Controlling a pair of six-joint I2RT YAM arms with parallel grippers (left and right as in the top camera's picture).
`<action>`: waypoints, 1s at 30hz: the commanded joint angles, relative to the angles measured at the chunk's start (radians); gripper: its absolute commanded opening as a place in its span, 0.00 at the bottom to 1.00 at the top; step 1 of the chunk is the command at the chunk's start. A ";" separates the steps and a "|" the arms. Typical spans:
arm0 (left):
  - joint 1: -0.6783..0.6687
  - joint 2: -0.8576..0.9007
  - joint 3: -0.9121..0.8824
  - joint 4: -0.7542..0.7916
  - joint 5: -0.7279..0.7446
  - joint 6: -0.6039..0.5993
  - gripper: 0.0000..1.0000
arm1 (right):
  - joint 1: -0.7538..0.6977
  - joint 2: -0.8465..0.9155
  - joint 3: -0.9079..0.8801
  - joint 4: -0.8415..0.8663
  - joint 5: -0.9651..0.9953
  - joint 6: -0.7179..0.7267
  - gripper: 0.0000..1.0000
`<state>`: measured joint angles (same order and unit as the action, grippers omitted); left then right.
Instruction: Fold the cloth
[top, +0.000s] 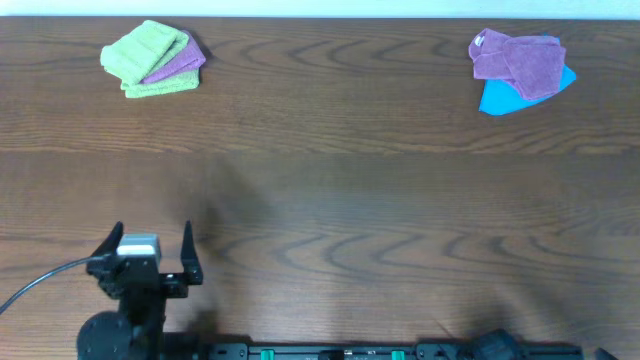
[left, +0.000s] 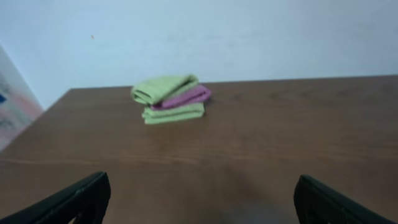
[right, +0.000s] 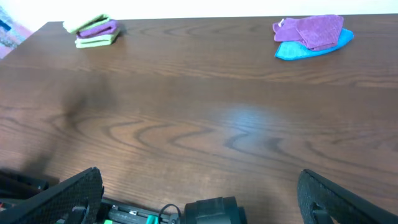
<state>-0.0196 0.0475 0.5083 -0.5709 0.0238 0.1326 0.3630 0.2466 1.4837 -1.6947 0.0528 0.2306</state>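
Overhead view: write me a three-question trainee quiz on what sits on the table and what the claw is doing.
1. True or false: the left claw is shut on a towel.
2. Pick one: what lies under the purple towels at the far right? A) a blue cloth B) a green towel C) only bare table
3. Fill in: in the folded stack at the far left, the layer between the two green ones is ____.
Key: 1 false, it stands open and holds nothing; 2 A; 3 purple.
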 joint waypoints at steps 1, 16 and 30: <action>0.006 -0.028 -0.058 0.037 0.038 0.018 0.95 | -0.005 0.001 0.000 -0.002 -0.001 0.011 0.99; 0.006 -0.043 -0.243 0.115 0.047 0.018 0.95 | -0.005 0.001 0.000 -0.002 -0.002 0.012 0.99; 0.040 -0.044 -0.360 0.172 0.035 -0.016 0.95 | -0.005 0.001 0.000 -0.002 -0.001 0.012 0.99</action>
<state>0.0120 0.0147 0.1680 -0.4133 0.0711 0.1345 0.3630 0.2466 1.4837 -1.6947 0.0517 0.2306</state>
